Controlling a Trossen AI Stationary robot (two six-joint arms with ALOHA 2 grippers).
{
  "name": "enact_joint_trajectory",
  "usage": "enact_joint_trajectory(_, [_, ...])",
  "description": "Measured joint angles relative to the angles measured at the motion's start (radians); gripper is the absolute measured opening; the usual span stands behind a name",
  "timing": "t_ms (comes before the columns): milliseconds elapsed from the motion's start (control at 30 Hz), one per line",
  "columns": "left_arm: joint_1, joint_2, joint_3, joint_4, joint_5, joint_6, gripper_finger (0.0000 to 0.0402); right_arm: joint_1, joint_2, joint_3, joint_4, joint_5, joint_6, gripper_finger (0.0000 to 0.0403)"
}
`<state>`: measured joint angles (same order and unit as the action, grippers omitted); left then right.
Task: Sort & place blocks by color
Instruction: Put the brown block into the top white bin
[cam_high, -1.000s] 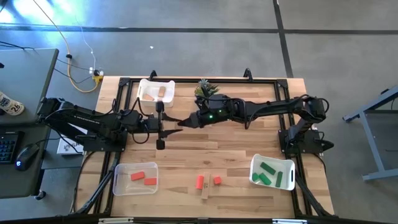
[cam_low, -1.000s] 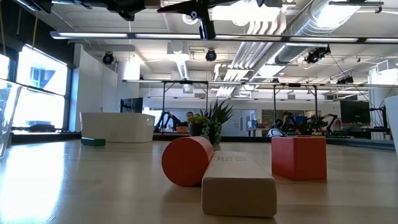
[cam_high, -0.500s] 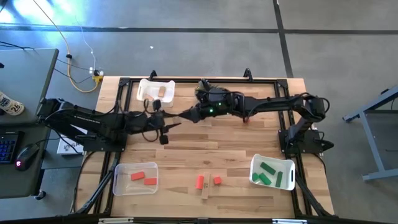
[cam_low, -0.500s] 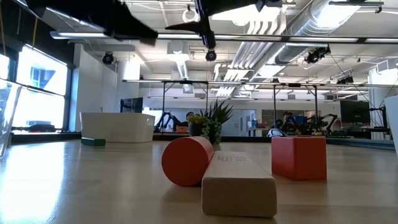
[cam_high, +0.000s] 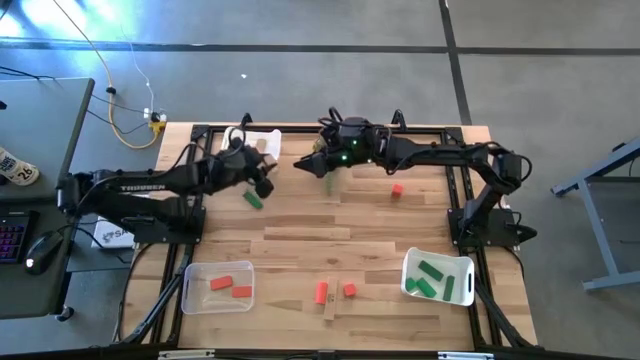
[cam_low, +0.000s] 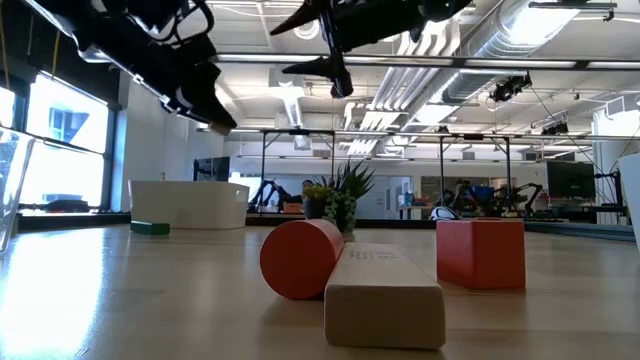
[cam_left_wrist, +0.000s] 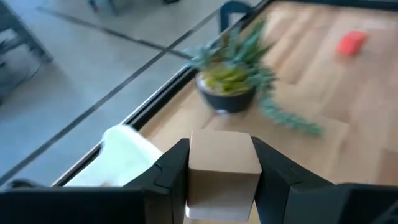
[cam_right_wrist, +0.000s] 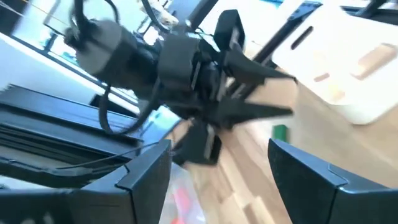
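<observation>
1. Left claw (cam_high: 262, 170) is seen raised at the far side of the table (cam_high: 300, 240), just beside the white bin (cam_high: 262, 138) at the far edge; its fingers (cam_left_wrist: 171, 168) are clamped on a tan block (cam_left_wrist: 224, 165), shown plainly in the left wrist view.
2. Right claw (cam_high: 303, 165) is held over the far middle of the table, near the potted plant (cam_left_wrist: 233, 78); its two fingers (cam_right_wrist: 149, 171) are spread wide w/ nothing between them.
3. The two claws are pointed toward each other, near but apart.
4. A green block (cam_high: 253, 199) is seen on the table just on the near side of the left claw; a red block (cam_high: 397, 190) lies alone at the far right of the table.
5. Near the front edge, three blocks are grouped: a red cylinder (cam_high: 321, 292), a tan bar (cam_high: 330, 305) touching it, and a red cube (cam_high: 348, 289) just beside.
6. The front-left clear bin (cam_high: 190, 285) is seen to hold two red blocks (cam_high: 230, 287); the front-right white bin (cam_high: 410, 270) holds several green blocks (cam_high: 435, 278).
7. Tan pieces (cam_high: 262, 146) are seen in the far white bin; count can't be told.
</observation>
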<state>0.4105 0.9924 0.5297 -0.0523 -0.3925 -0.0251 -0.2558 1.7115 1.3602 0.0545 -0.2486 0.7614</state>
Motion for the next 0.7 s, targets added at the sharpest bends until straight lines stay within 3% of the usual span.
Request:
enact_joint_trajectory(400, [0.316,0.009,0.000,-0.123,0.152,-0.068,0.0112,-0.074,0.000,0.000,-0.128,-0.059,-0.064,0.0252])
enact_joint_trajectory(700, [0.411,0.047,0.000,-0.137,0.167,-0.200,0.0148,-0.108,0.000,0.000,-0.143,-0.149,-0.115,0.0252])
